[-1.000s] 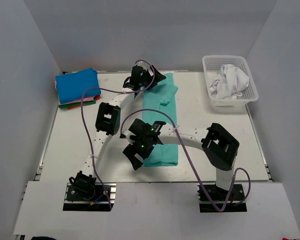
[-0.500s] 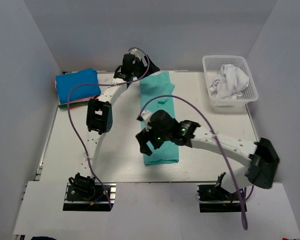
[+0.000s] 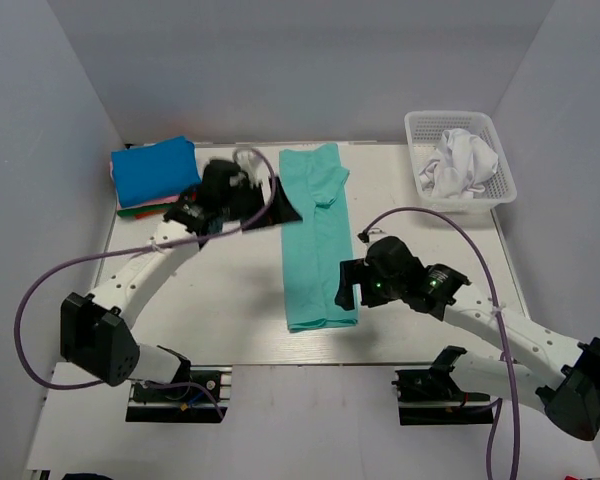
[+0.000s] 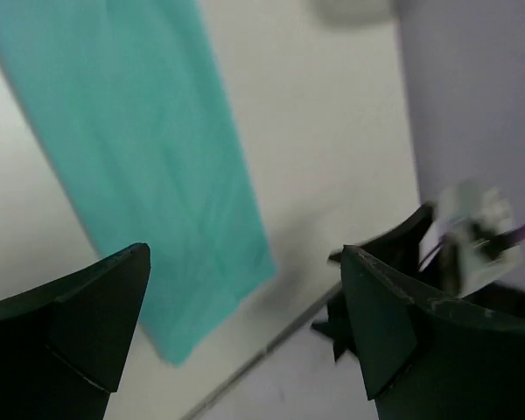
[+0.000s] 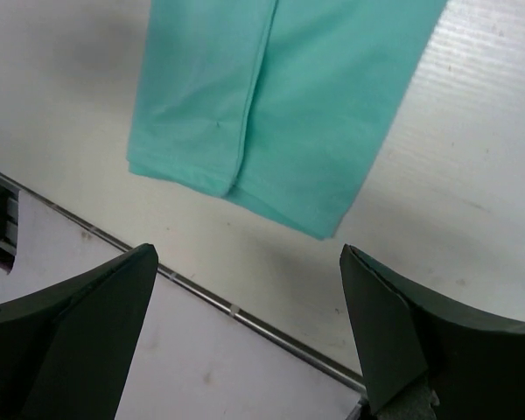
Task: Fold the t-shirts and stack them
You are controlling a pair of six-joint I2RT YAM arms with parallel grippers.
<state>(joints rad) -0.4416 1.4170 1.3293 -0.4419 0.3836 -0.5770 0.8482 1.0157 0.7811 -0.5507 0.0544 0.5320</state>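
Since the teal t-shirt (image 3: 315,240) lies folded lengthwise into a narrow strip along the middle of the bench (image 3: 180,310), the long fold is judged done and the crosswise fold is in hand. Nothing is gripped: the left end effector (image 3: 280,208) is held open just beside the strip's left edge, the right end effector (image 3: 346,293) open by its near-right edge. Next, the near hem probably has to be pinched and carried toward the collar, before stacking on the blue t-shirt (image 3: 155,170) far left.
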